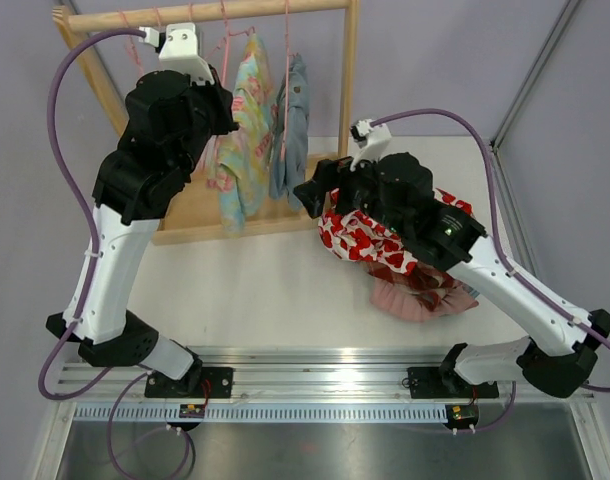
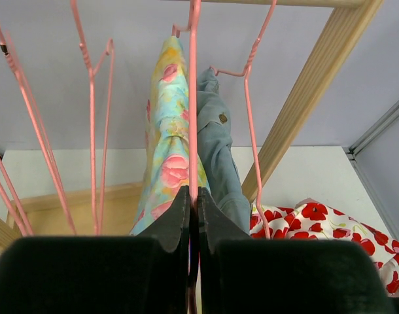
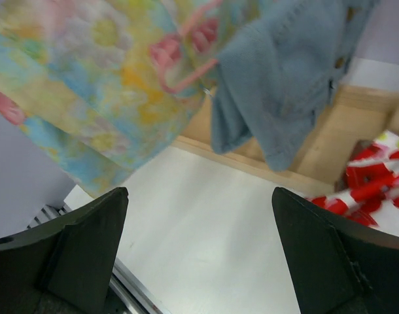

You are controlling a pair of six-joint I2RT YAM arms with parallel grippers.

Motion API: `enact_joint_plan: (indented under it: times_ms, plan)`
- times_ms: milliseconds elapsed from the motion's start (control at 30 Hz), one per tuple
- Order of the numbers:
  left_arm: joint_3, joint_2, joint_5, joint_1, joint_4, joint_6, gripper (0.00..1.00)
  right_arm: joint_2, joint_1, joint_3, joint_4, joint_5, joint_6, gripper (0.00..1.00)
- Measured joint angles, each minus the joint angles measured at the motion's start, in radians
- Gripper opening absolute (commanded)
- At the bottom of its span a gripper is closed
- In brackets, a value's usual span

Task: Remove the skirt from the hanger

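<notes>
The left gripper (image 2: 193,199) is closed tight on the thin wire of a pink hanger (image 2: 193,98). The flowered skirt (image 2: 168,137) hangs just ahead of its fingertips, touching that wire. The right gripper (image 3: 199,203) has its fingers wide apart, and the skirt hangs ahead of it, up and to the left.

A wooden rack (image 1: 350,80) is standing at the far side of the white table (image 1: 275,290), with a blue denim garment (image 1: 293,120) and empty pink hangers (image 2: 92,131) hanging from its bar. A red-and-white poppy-print cloth (image 1: 357,243) is lying crumpled on the table's right, touching a pink ruffled garment (image 1: 410,297). A metal rail (image 1: 325,378) is running along the near edge.
</notes>
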Motion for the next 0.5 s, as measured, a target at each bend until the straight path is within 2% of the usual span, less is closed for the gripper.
enact_joint_plan:
  times_ms: [267, 500]
  plan:
    - [-0.109, -0.061, -0.003, -0.011, 0.002, -0.012, 0.00, 0.217, 0.176, 0.303, 0.013, 0.047, -0.072, 0.99]
    - [-0.189, -0.101, -0.002, -0.017, 0.001, -0.029, 0.00, 0.340, 0.237, 0.403, 0.012, 0.087, -0.090, 0.99]
